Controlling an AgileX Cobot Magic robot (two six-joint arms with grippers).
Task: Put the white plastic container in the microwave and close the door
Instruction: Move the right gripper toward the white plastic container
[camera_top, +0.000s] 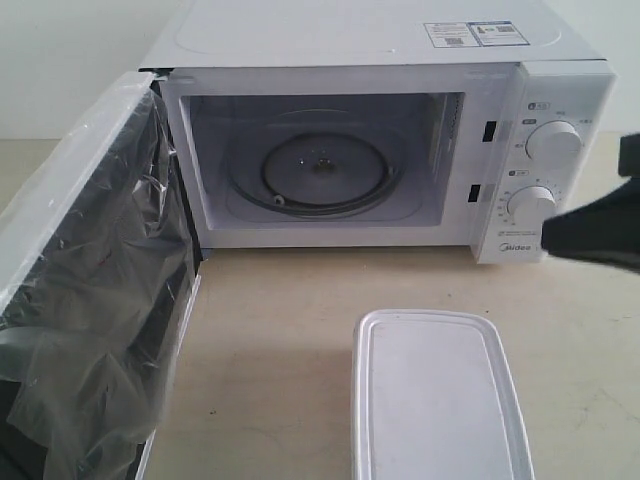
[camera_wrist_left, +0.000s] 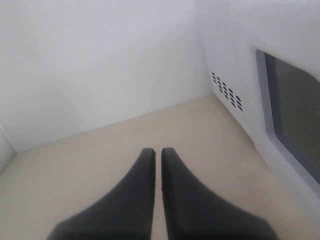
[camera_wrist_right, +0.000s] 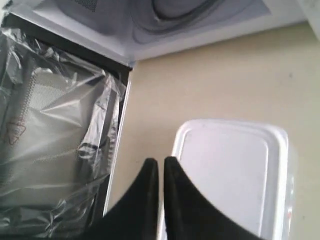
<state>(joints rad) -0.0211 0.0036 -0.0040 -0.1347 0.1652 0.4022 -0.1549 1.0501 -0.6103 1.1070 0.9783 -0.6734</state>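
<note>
The white plastic container (camera_top: 438, 395) (camera_wrist_right: 232, 172) lies flat on the beige counter in front of the microwave (camera_top: 380, 130), lid on. The door (camera_top: 85, 290) (camera_wrist_right: 55, 145) stands swung wide open at the left, clear film crumpled over its dark window. Inside, the glass turntable (camera_top: 322, 170) is bare. My right gripper (camera_wrist_right: 161, 162) is shut and empty, hovering off to the right of the container; in the exterior view it shows as a dark blurred shape (camera_top: 595, 230) at the right edge. My left gripper (camera_wrist_left: 157, 152) is shut and empty, beside the microwave's vented side wall (camera_wrist_left: 227, 92).
Two round knobs (camera_top: 552, 142) sit on the control panel at the right. A white wall (camera_wrist_left: 100, 65) stands behind the counter close to the left gripper. Bare counter (camera_top: 270, 340) lies between the open door and the container.
</note>
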